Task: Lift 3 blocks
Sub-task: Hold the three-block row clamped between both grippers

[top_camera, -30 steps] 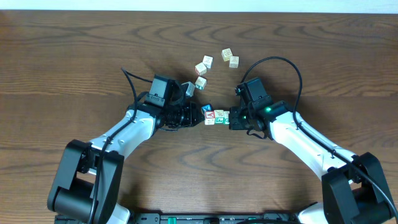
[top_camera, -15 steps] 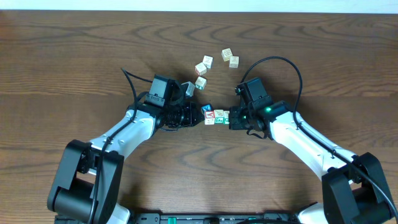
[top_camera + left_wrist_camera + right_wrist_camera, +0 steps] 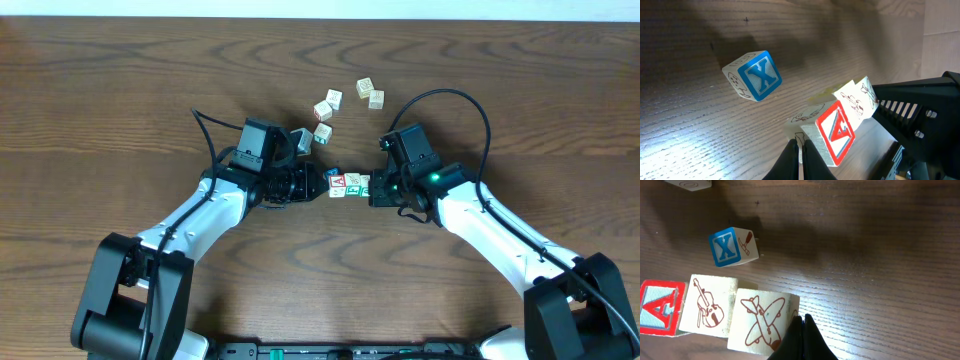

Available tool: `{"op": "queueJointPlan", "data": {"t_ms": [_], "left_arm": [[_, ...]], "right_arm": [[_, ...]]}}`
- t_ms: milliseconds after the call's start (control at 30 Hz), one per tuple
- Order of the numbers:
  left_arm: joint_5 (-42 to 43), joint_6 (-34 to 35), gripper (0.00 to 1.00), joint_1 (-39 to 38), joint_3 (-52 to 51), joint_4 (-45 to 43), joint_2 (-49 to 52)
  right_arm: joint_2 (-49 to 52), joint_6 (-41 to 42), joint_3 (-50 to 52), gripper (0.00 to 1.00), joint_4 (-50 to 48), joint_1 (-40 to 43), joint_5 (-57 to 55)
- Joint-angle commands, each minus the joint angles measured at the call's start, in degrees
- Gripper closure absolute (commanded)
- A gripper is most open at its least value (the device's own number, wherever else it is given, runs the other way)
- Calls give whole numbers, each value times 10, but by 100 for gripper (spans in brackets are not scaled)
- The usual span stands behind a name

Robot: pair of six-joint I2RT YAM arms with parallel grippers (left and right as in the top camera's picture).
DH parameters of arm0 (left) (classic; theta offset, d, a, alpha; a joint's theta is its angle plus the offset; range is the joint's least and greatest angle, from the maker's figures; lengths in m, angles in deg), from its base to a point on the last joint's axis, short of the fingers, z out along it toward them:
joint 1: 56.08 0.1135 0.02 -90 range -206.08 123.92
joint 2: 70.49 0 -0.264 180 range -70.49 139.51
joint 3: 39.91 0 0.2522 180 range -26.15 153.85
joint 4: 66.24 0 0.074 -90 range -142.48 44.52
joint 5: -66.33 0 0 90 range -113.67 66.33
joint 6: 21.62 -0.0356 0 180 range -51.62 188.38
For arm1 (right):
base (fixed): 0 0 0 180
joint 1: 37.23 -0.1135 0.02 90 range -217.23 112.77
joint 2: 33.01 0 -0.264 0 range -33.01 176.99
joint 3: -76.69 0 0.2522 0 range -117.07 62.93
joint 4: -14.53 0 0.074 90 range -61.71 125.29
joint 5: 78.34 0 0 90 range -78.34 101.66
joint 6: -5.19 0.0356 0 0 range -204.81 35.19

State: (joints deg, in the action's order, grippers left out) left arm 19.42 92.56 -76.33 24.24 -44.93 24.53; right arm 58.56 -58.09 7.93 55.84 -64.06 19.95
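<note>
Three blocks form a tight row between my two grippers: a red-faced "A" block (image 3: 338, 183) (image 3: 836, 132) (image 3: 660, 312), a cream block with a violin drawing (image 3: 351, 184) (image 3: 707, 310) and a cream block with a plane drawing (image 3: 362, 186) (image 3: 762, 321). My left gripper (image 3: 325, 184) (image 3: 801, 146) is shut, its tips pressed against the "A" block's end. The right gripper (image 3: 372, 187) (image 3: 801, 323) is also shut and pushes on the plane block's end. The row looks squeezed between them, slightly above the table.
A blue "X" cube (image 3: 331, 173) (image 3: 755, 75) (image 3: 732, 246) lies on the wood just behind the row. Several more cubes (image 3: 334, 98) (image 3: 376, 99) (image 3: 322, 132) are scattered farther back. Black cables (image 3: 455, 100) loop above each arm.
Both arms have shifted slightly, and the row of blocks between them sits in about the same place in the overhead view. Both grippers stay shut.
</note>
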Motion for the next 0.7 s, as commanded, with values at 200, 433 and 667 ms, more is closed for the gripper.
{"op": "queueJointPlan", "data": {"t_ms": [200, 433, 667], "left_arm": [[73, 1, 93, -23, 25, -7, -10], [73, 1, 93, -23, 25, -7, -22], [73, 3, 93, -23, 25, -7, -26]], "right_arm": [[-35, 0, -26, 99, -23, -22, 148], [-35, 0, -28, 99, -23, -22, 148], [-41, -2, -29, 99, -23, -22, 160]]}}
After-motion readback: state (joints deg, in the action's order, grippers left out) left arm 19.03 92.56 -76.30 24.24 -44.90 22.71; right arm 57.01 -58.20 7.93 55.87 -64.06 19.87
